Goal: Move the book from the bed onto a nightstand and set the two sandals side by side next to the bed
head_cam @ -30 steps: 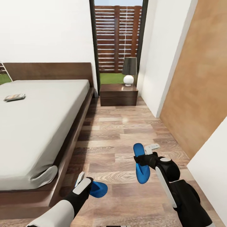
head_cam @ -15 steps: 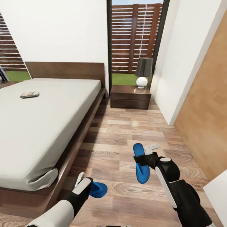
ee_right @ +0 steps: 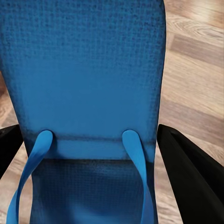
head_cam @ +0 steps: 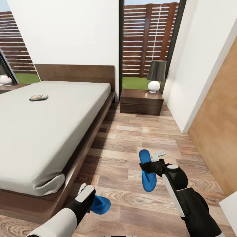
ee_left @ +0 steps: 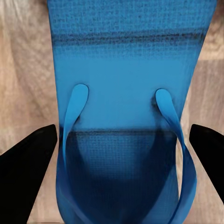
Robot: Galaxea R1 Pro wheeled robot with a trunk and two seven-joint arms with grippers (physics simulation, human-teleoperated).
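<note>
Left gripper (head_cam: 86, 194) clamps one blue flip-flop (head_cam: 100, 204), right gripper (head_cam: 152, 166) the other blue flip-flop (head_cam: 146, 171); dark-framed grey bed (head_cam: 49, 131) at left, dark wooden nightstand (head_cam: 141, 101) upper centre, bare plank floor (head_cam: 131, 138) between.

The book (head_cam: 38, 97), far up the left of the head view, is too small for its cover to be read. The bed (head_cam: 49, 131) runs off the left edge, and a second nightstand (head_cam: 10, 87) at upper left is cut off there. In the wrist views, each sandal (ee_left: 126, 116) (ee_right: 88, 93) overruns the frame's edges, its heel out of sight.
</note>
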